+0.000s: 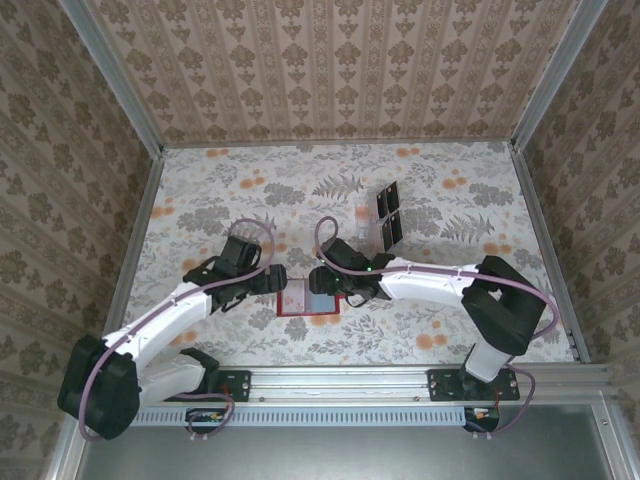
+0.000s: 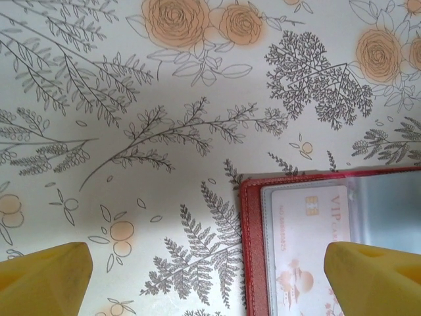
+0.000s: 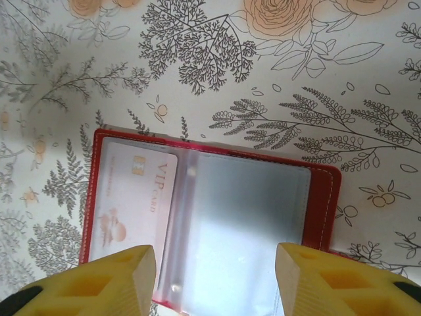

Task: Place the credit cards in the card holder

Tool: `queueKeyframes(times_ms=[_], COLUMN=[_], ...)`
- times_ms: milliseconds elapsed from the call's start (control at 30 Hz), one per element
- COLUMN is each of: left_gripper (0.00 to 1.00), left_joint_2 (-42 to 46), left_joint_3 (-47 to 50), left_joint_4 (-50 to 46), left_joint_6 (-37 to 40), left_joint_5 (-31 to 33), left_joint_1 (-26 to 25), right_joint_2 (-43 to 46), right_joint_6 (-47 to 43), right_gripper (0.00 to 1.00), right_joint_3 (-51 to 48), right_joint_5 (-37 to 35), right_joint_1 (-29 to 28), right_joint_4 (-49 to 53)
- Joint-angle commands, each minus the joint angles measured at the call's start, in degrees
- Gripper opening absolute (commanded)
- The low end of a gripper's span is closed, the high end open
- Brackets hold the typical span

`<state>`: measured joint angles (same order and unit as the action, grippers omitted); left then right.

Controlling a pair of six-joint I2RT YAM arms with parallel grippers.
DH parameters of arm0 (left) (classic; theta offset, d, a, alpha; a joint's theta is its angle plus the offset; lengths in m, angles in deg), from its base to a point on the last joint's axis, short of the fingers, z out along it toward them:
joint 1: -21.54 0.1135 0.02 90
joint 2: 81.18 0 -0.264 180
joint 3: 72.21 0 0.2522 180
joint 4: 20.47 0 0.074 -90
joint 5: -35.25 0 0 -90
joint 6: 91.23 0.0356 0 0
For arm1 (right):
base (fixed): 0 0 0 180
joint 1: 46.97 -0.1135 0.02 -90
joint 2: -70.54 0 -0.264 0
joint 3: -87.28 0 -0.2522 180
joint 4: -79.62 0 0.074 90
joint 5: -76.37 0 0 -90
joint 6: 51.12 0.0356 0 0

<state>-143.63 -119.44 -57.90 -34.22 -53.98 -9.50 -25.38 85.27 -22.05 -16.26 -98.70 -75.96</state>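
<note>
Lab-style robot test booth, patterned panel walls (image 1: 330, 70), aluminium frame rails (image 1: 350, 385); floral-papered table (image 1: 250, 190)

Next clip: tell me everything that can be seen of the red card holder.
The card holder lies open and flat on the floral table. It has a red, leather-like cover with pale edge stitching around clear plastic sleeves. The left sleeve holds a pale card printed VIP with a gold chip; the right sleeve looks empty. The left gripper and right gripper, both open, stand close at either side; neither touches it.
</note>
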Motion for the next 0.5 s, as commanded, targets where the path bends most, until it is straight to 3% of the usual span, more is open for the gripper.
queueKeyframes(times_ms=[0,467], left_gripper=[1.00,1.00], left_joint_2=[0.63,-0.48], left_joint_3=[1.76,3.24], left_joint_4=[-0.97,2.08], left_joint_6=[-2.06,-3.62], left_joint_5=[-1.83,-2.19], left_joint_1=[-0.32,-1.74], right_joint_2=[-1.88,-6.43], right_joint_6=[-2.61,-2.97], right_gripper=[0.52,0.52], right_joint_3=[2.46,5.05], right_joint_5=[-1.45,-1.10], right_joint_1=[0.06,0.08], right_joint_4=[3.38,4.11])
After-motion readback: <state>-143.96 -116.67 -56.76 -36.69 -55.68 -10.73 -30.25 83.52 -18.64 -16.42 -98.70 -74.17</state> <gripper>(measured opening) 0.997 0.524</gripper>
